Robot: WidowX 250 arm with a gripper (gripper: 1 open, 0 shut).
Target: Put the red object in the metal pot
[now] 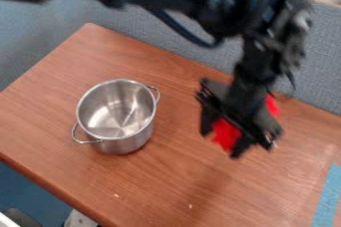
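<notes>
Red block [229, 131], bright and smooth, is what I track: it sits between the black gripper's [237, 136] fingers, right of centre over the table, partly hidden by them. A second patch of red shows higher at the right, by the wrist; I cannot tell whether it belongs to the same piece.

From my remote seat, largest first:

- Brown wooden table [94, 62], corner pointing far-left, fills most of the view. Grey-blue partition wall [160, 47] stands behind it.
- Black robot arm [200, 2] enters from the far left top, blurred, and bends down to the gripper, which points downward.
- Small shiny stainless-steel round pot [115, 117] sits upright on the table left of centre, loop handles visible at the near-left and far-right rim. Inside looks bare and reflective.
- Gripper is closed about the red block, well apart from the pot, to its right.
</notes>
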